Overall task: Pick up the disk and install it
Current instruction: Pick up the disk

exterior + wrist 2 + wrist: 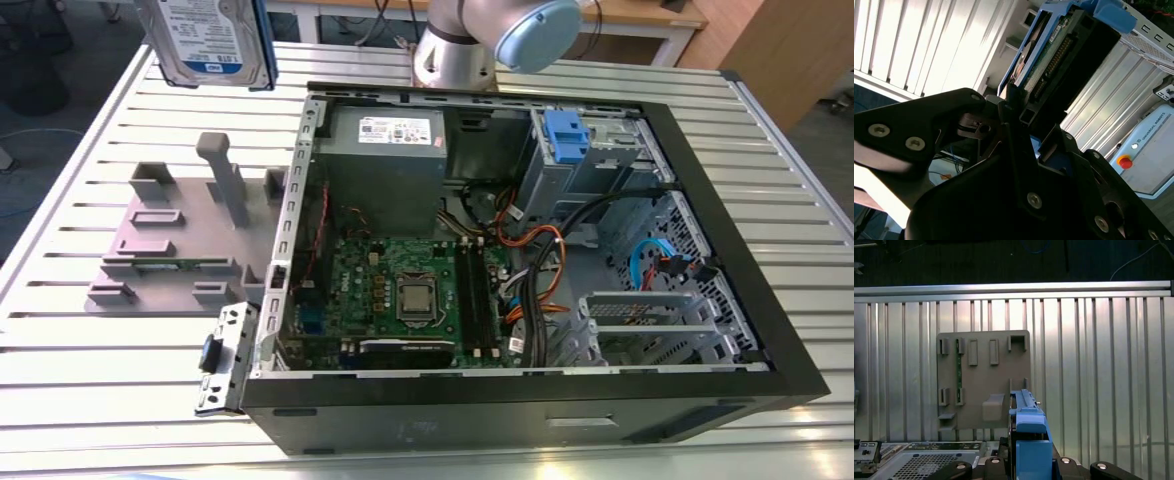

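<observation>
Disk [214, 40] is clamped in my tool [1021, 112], long axis upright (label facing the exterior camera), high over the bench [80, 400] beyond the grey stand [174, 235]. The blue-tabbed drive cage [567, 140] lies well toward the exterior view's right, inside the open case [467, 420].

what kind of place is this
Probably a robotics lab workbench: an open black desktop computer case on a ribbed aluminium table, a grey plastic stand, and a grey robot arm whose claw holds a silver blue-framed hard drive.
</observation>
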Robot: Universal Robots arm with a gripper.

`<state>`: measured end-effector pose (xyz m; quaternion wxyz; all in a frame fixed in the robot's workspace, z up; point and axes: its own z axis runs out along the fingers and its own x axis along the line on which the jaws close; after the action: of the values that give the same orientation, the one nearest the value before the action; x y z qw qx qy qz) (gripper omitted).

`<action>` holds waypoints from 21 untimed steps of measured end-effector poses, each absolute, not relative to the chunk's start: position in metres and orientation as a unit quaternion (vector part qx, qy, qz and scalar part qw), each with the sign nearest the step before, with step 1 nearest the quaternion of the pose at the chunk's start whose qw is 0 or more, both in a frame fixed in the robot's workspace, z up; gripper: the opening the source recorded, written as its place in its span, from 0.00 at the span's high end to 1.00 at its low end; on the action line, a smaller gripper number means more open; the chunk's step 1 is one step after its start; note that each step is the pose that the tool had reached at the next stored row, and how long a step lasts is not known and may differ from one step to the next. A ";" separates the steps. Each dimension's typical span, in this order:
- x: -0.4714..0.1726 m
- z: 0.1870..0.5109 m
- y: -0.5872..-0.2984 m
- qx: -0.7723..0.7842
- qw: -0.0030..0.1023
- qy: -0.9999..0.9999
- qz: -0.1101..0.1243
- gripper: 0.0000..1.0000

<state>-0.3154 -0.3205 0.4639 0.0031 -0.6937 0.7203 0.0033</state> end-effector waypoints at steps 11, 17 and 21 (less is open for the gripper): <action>-0.311 0.464 -0.320 -0.694 0.003 0.720 0.003 0.64; -0.309 0.464 -0.320 -0.694 0.003 0.720 0.003 0.64; -0.308 0.464 -0.320 -0.694 0.003 0.720 0.003 0.64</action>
<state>-0.3081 -0.3205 0.4638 0.0031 -0.6937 0.7203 0.0032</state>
